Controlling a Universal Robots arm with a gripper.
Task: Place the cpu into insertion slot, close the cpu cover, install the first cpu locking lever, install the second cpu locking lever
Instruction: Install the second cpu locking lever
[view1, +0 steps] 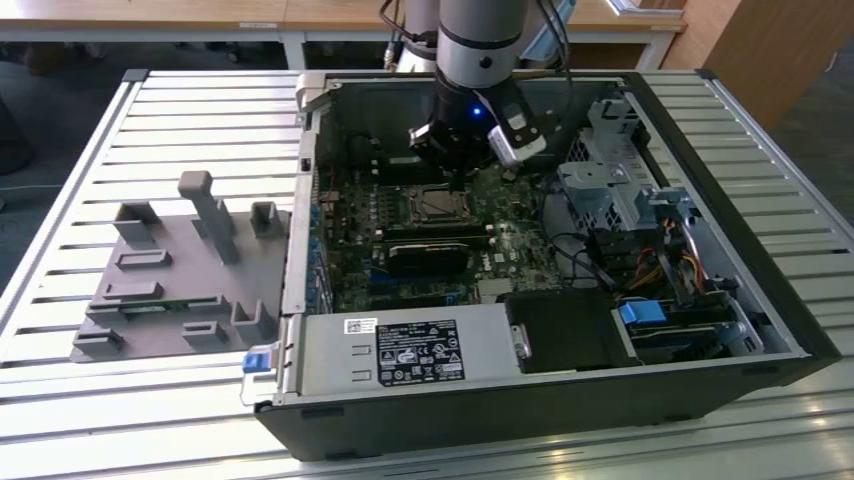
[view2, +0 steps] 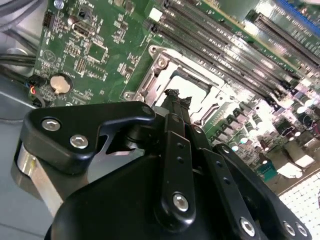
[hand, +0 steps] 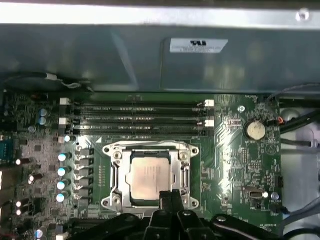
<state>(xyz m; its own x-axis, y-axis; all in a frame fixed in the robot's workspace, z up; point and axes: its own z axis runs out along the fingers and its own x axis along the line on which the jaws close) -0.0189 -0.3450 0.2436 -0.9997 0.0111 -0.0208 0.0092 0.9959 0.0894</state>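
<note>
Hovering fingers: the gripper (hand: 171, 196) hangs over the edge of the socket, its black fingertips (view2: 172, 95) drawn together, nothing seen between them.
Gripper in the exterior view: it (view1: 454, 158) sits just beyond the socket, inside the open computer case (view1: 747, 300).
Cpu: the cpu (hand: 151, 175) lies flat in the insertion slot (hand: 120, 172), silver-grey top showing.
Cover: the cpu cover (hand: 150, 149) lies down around the chip, framing it; in the second wrist view its metal frame (view2: 155, 67) shows beside the fingertips.
Levers: whether they are latched I cannot tell.
Board: long memory slots (hand: 140, 117) run beside the socket; a round coin battery (hand: 254, 130) sits apart from it.
Outside the case: a grey fixture block (view1: 174, 270) rests on the slatted table (view1: 80, 150), at the exterior view's left.
</note>
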